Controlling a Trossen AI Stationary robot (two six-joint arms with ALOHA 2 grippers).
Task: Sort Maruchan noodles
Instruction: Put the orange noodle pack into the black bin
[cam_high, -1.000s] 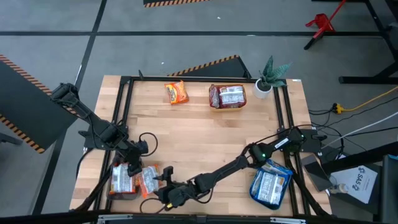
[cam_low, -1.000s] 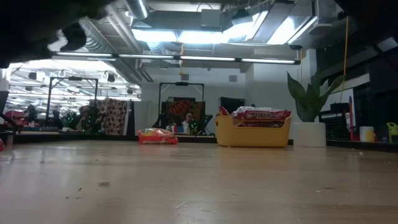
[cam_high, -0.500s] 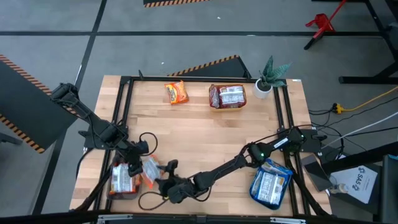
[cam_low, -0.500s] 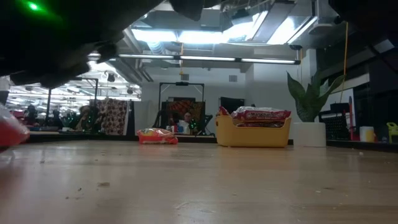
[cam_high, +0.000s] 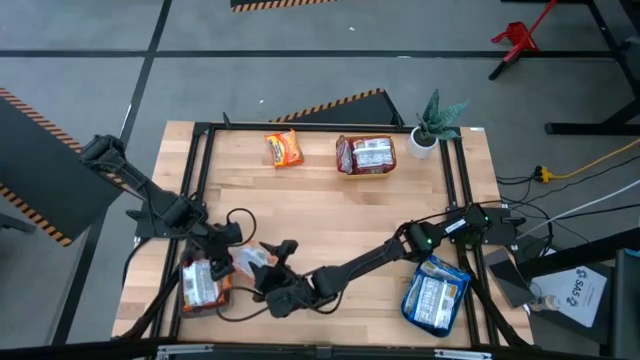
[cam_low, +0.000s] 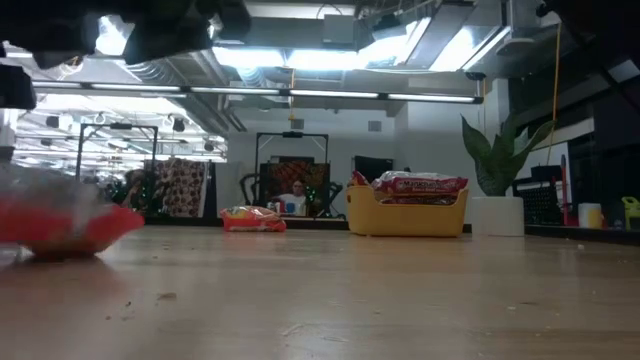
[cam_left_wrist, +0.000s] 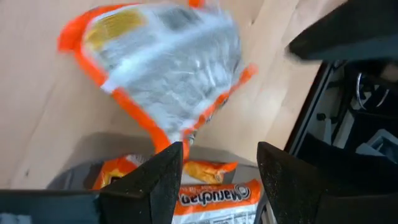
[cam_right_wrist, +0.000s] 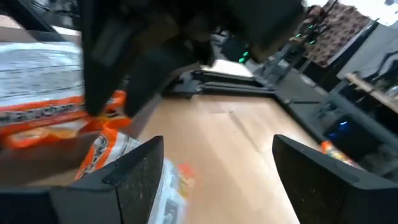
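A loose orange-edged Maruchan noodle packet (cam_high: 245, 263) lies on the wood just beyond a grey tray (cam_left_wrist: 78, 175) that holds more orange packets (cam_high: 200, 286) at the near left. The packet shows its pale side (cam_left_wrist: 165, 68), and one corner points at the tray. It appears blurred at the left of the low view (cam_low: 60, 225). My left gripper (cam_high: 222, 268) hovers open over the tray's far edge, its fingers standing either side of that corner. My right gripper (cam_high: 273, 250) reaches across from the right and is open, just right of the packet (cam_right_wrist: 109, 155). My right gripper has one finger (cam_right_wrist: 124, 180) right beside the loose packet's orange edge (cam_right_wrist: 102, 152), coming nearly level from the table's right. Blur hides the spot, so I cannot tell whether it touches the packet. My left gripper touches nothing.
At the far edge are another orange packet (cam_high: 284, 148), a yellow bowl (cam_low: 405, 218) of red-and-white packets and a potted plant (cam_high: 432, 125). A tray of blue-and-white packets (cam_high: 435, 296) sits near right. Black cable loops (cam_high: 236, 222) lie by the left gripper. The table's middle is bare wood.
My right gripper has risen, gone toward the table's far edge and turned at the wrist, staying open. The loose orange packet has shifted from beside the tray's near right corner toward the far side, showing its pale side and coming into the low view.
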